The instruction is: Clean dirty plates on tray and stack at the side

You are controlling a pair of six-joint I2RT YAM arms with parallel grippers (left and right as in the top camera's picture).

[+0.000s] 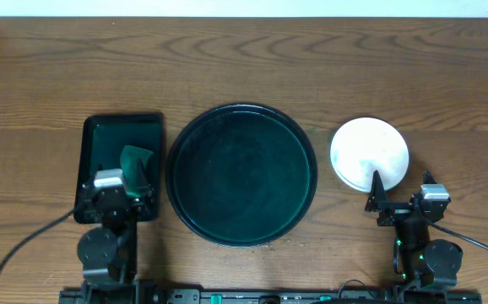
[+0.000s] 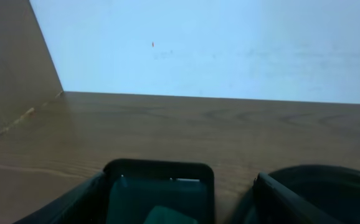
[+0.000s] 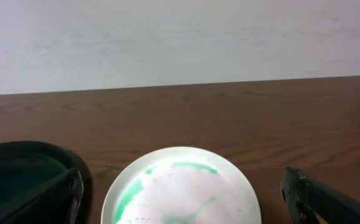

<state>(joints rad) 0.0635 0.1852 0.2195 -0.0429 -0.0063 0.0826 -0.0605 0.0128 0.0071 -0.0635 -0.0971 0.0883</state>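
The wooden tabletop (image 1: 244, 67) fills the overhead view, bare along its far edge. The round black tray (image 1: 242, 114) is the widest item on it. It sits about midway between the left and right edges, somewhat closer to the near edge than the far one, and its inside has a dark teal sheen.

Toward the left edge, just beside the round tray but apart from it, lies a rectangular green tray (image 1: 100, 135) with its long sides running from near to far. Toward the right edge, off the round tray and apart from its rim, a white plate (image 1: 369, 148) rests on the tabletop. The right wrist view shows teal-green smears across its face. From above only one disc is seen, so whether others lie under it cannot be told.

A teal-green sponge (image 1: 136, 159) lies inside the rectangular tray, on its right half.

The left tool (image 2: 180, 180) hangs over the near part of the rectangular tray, its fingers spread wide and gripping nothing. The right tool (image 1: 402, 181) sits at the plate's near side, fingers also spread wide and empty. From above, one fingertip overlaps the plate's near rim; whether it touches cannot be told
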